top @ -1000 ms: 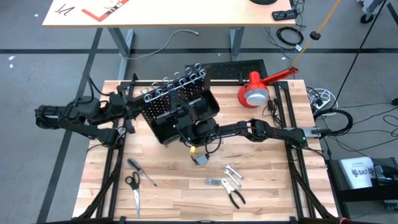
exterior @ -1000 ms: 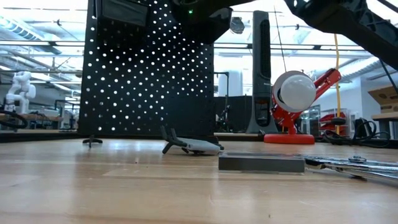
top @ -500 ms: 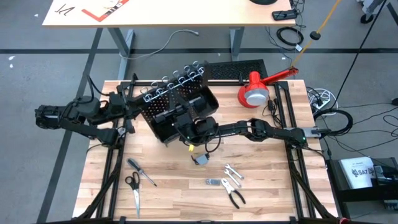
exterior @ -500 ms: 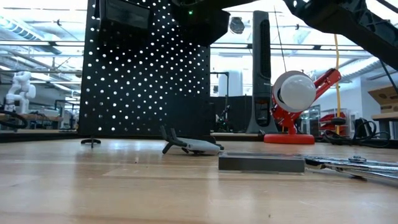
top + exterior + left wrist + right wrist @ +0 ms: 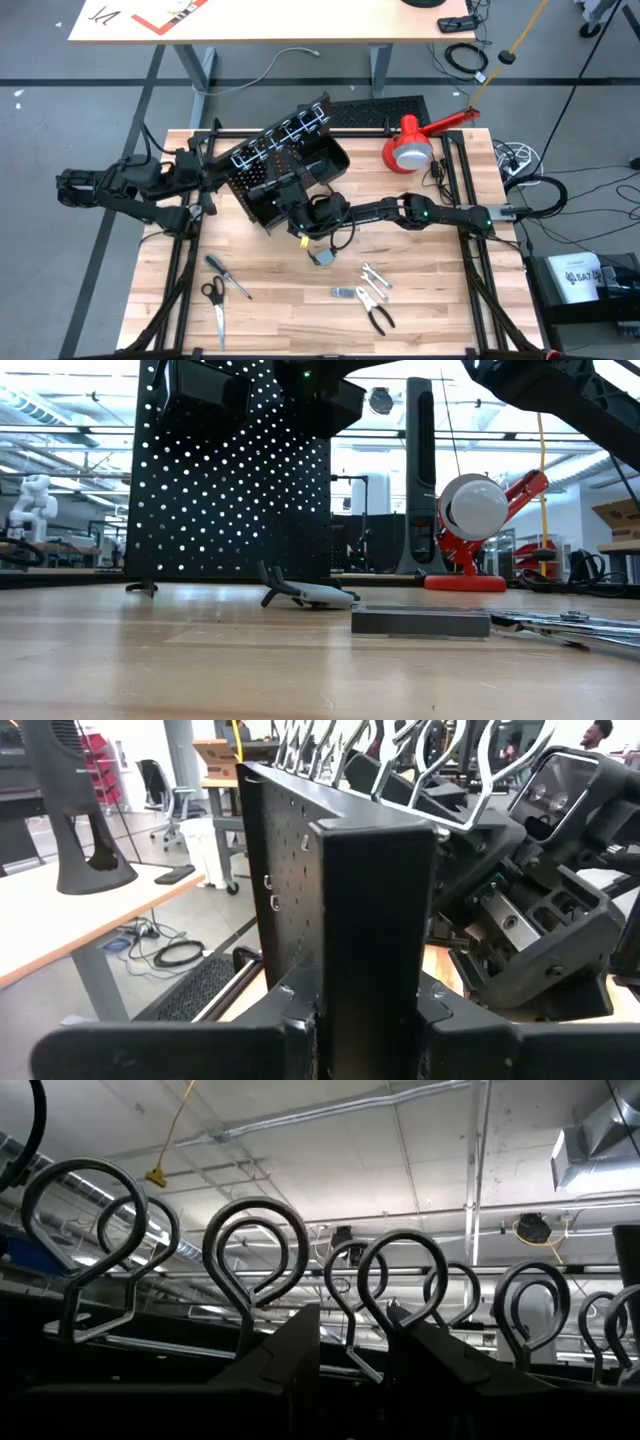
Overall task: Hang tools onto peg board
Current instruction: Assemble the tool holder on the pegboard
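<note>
So the peg board (image 5: 285, 170) is standing up near the back middle of the bench (image 5: 270, 310), leaning a bit, and that's on purpose: it has to be upright before anything can hang off the rings (image 5: 280, 138) along its top edge. My left fingers (image 5: 365, 1020) are clamped on the board's side edge, basically acting as a stand so it doesn't flop over. My right gripper (image 5: 300, 205) is tucked in against the front of the board by the bins (image 5: 325, 170); in the right wrist view the two fingers (image 5: 290, 1350) stand apart with just a ring showing in the gap, nothing pinched, so I'd say they're open and not holding anything.

None of the tools are up yet. The scissors (image 5: 215, 300) and screwdriver (image 5: 228, 275) lie front-left, the pliers (image 5: 377, 312) and wrench (image 5: 375, 276) front-right, all well clear of the board. My guess is the right arm goes for one next while the left plays stand.
</note>
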Controlling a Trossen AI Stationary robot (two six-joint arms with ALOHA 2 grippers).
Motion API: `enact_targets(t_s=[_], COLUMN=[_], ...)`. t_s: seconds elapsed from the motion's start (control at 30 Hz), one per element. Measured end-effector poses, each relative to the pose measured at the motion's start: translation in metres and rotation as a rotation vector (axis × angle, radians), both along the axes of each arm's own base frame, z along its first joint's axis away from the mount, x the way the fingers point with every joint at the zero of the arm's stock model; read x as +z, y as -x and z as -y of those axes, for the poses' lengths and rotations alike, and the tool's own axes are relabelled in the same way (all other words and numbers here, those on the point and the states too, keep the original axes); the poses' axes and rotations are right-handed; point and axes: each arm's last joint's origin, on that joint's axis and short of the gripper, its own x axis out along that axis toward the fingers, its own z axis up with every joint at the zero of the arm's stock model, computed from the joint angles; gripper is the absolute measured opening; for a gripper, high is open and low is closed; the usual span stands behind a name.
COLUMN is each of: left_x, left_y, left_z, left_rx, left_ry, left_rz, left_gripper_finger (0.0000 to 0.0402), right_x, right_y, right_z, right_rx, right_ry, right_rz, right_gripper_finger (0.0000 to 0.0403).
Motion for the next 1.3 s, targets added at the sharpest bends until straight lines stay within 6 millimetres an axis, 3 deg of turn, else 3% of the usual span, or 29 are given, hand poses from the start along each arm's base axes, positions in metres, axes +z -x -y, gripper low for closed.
enact_targets(t_s=[0.37,0.8,1.1,1.3], left_x=[0.0,0.0,-0.001,-0.001], left_y=[0.0,0.0,0.0,-0.001], left_z=[0.0,0.001,0.002,0.003], left_rx=[-0.008,-0.012,-0.062,-0.118], left_ry=[-0.002,0.002,0.001,0.004], left_rz=[0.0,-0.001,-0.016,-0.02], left_gripper_finger=[0.0066,0.0066,0.0065,0.0065], right_x=[-0.004,-0.015,-0.014,0.011], right_y=[0.0,-0.008,-0.006,0.012], right_z=[-0.01,-0.016,-0.074,-0.119], right_rx=[-0.055,-0.154,-0.142,-0.137], right_ry=[-0.132,-0.287,-0.11,-0.034], right_rz=[-0.057,-0.252,-0.483,-0.55], right_gripper_finger=[0.0152,0.0155,0.0155,0.0155])
